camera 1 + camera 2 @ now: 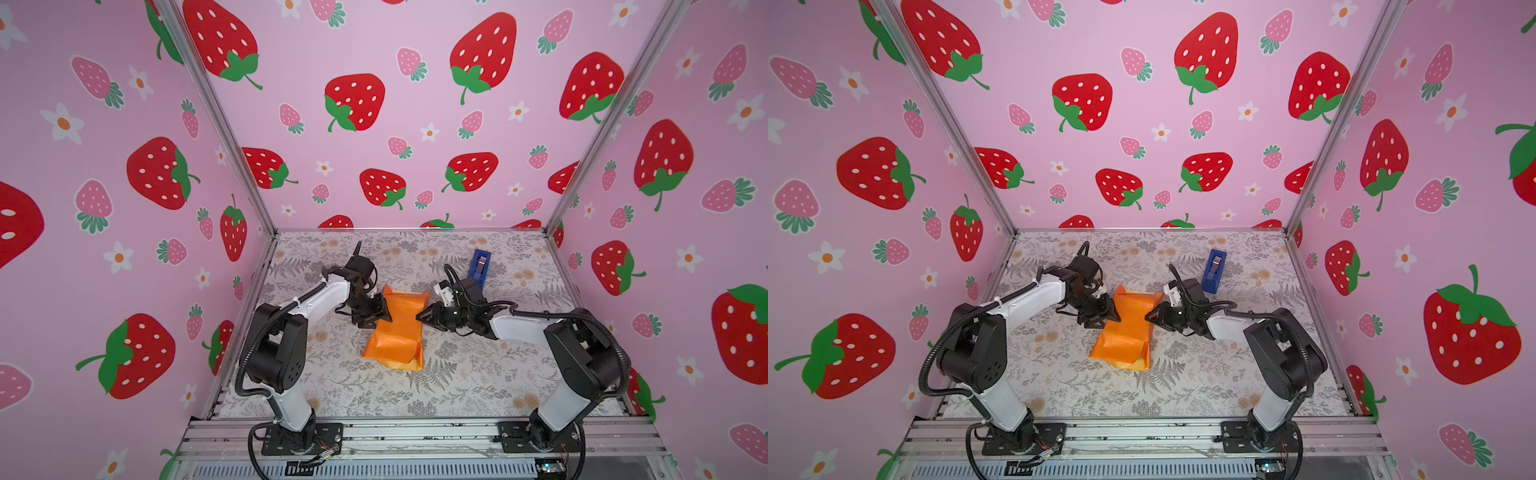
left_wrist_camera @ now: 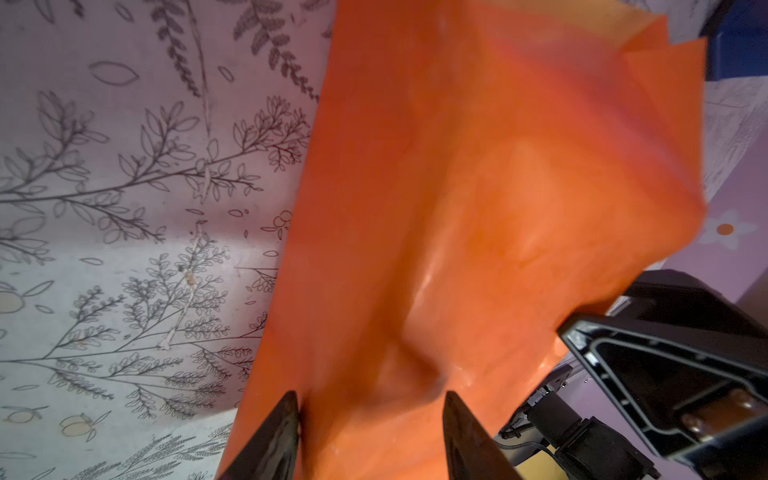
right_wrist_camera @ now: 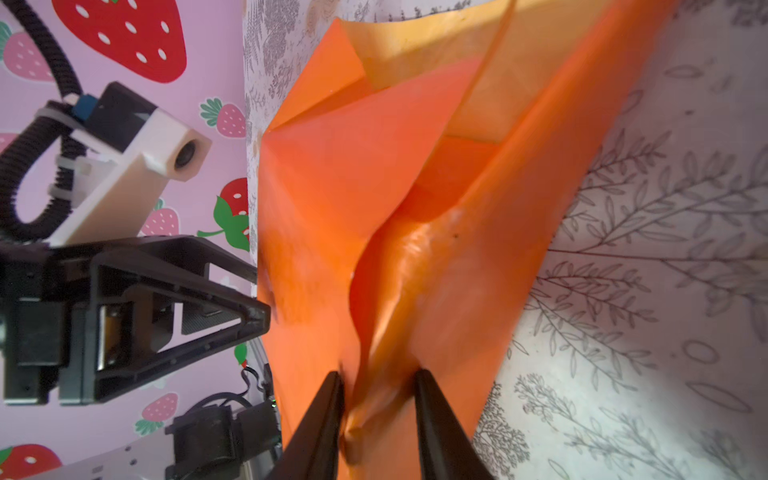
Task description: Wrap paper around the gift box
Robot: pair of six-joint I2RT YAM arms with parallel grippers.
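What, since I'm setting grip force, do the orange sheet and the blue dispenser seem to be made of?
The paper: thin sheet, probably coated wrapping paper; glossy bright orange face with highlights, matte pale yellow-orange back, holding sharp creases and folds. The tape dispenser: likely hard moulded plastic, smooth blue body with crisp straight edges; too small to be sure.
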